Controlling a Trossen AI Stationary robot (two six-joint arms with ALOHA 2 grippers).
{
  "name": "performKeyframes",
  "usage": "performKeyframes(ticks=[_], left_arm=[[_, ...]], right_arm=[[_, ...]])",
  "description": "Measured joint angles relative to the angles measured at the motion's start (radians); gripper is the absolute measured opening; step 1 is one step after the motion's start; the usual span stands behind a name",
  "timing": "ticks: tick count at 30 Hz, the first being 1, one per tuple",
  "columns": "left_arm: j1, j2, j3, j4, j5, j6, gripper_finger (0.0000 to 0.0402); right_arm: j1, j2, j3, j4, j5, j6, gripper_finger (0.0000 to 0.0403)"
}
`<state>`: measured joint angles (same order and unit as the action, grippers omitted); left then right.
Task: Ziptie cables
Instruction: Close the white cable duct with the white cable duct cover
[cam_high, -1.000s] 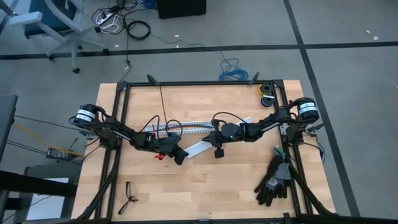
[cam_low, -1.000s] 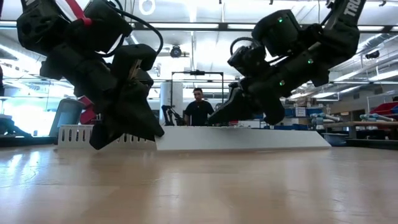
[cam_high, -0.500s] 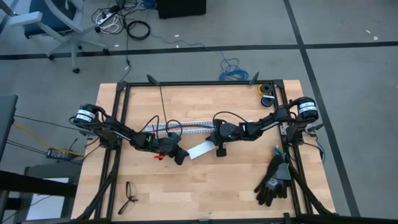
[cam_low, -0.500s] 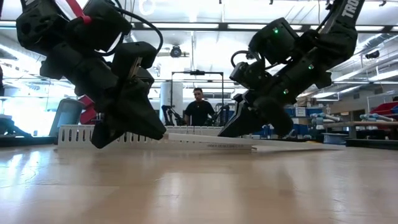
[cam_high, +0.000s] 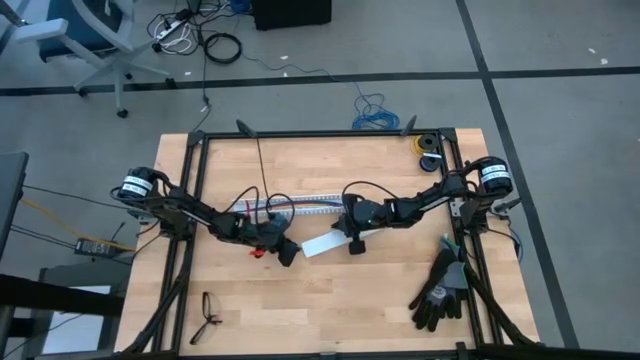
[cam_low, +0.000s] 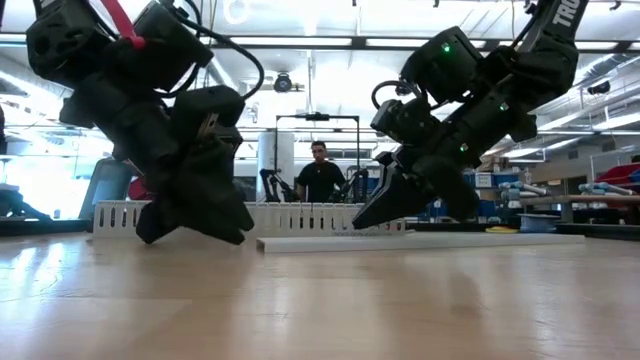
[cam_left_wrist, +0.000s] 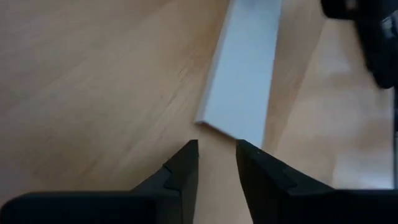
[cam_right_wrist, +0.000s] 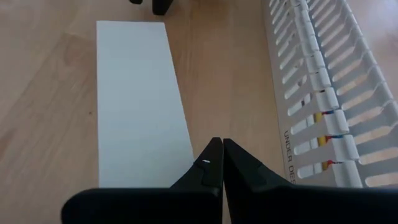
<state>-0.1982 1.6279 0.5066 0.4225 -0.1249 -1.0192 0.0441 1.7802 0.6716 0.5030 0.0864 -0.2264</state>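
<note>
Prep step, I'd say: white cover strip (cam_high: 322, 244) lies flat mid-table, off the slotted duct (cam_right_wrist: 323, 93). Left gripper (cam_left_wrist: 216, 163) jaws slightly apart, empty, at strip's end; right gripper (cam_right_wrist: 217, 163) pinched together, empty. Cables (cam_high: 268, 207) behind left gripper, toward table's far edge. Ziptie not visible; next move is gripping the cover strip.

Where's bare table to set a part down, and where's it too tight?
Free: the wood strip between the glasses and the black gloves, along the near edge. Also the far strip of the table behind the slotted duct. Crowded: mid-table, where the left claw, the flat white cover and the right claw sit close together.
</note>
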Motion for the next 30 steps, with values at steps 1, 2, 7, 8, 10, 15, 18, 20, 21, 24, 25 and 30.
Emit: performKeyframes(ticks=[1,2,7,8,10,15,18,20,21,24,25,30], left_arm=[[0.0,0.0,0.001,-0.01,0.001,0.015,0.0123],[0.001,0.0,0.001,-0.02,-0.002,0.045,0.0126],[-0.002,0.0,0.0,0.063,-0.014,0.135,0.013],[-0.005,0.0,0.002,0.097,-0.016,0.156,0.013],[-0.012,0.0,0.023,0.117,-0.017,0.213,0.0129],[-0.026,0.0,0.128,0.011,-0.084,0.39,0.0118],[-0.027,0.0,0.189,-0.103,-0.135,0.475,0.0111],[-0.027,0.0,0.22,-0.163,-0.176,0.519,0.0108],[-0.027,0.0,0.23,-0.179,-0.195,0.539,0.0106],[-0.027,0.0,0.237,-0.164,-0.205,0.611,0.0105],[-0.026,0.0,0.237,-0.148,-0.205,0.646,0.0105],[-0.023,0.0,0.237,-0.056,-0.272,0.817,0.0105]], right_arm=[[0.0,-0.001,0.0,0.0,0.0,0.0,0.0],[0.0,-0.006,0.0,-0.011,0.0,0.0,0.0],[0.0,-0.129,0.0,-0.179,0.058,-0.003,0.0],[-0.004,-0.167,0.0,-0.242,0.06,-0.003,0.0],[-0.007,-0.254,0.0,-0.362,0.058,0.006,0.0],[-0.009,-0.462,-0.018,-0.626,0.05,0.071,0.0],[-0.006,-0.556,-0.056,-0.685,0.005,0.14,0.0],[-0.003,-0.6,-0.085,-0.701,-0.056,0.192,0.0],[0.001,-0.615,-0.1,-0.702,-0.083,0.22,0.0],[0.02,-0.632,-0.135,-0.677,-0.134,0.285,0.0],[0.028,-0.628,-0.144,-0.655,-0.139,0.295,0.0],[0.059,-0.544,-0.159,-0.498,-0.142,0.263,0.0]])
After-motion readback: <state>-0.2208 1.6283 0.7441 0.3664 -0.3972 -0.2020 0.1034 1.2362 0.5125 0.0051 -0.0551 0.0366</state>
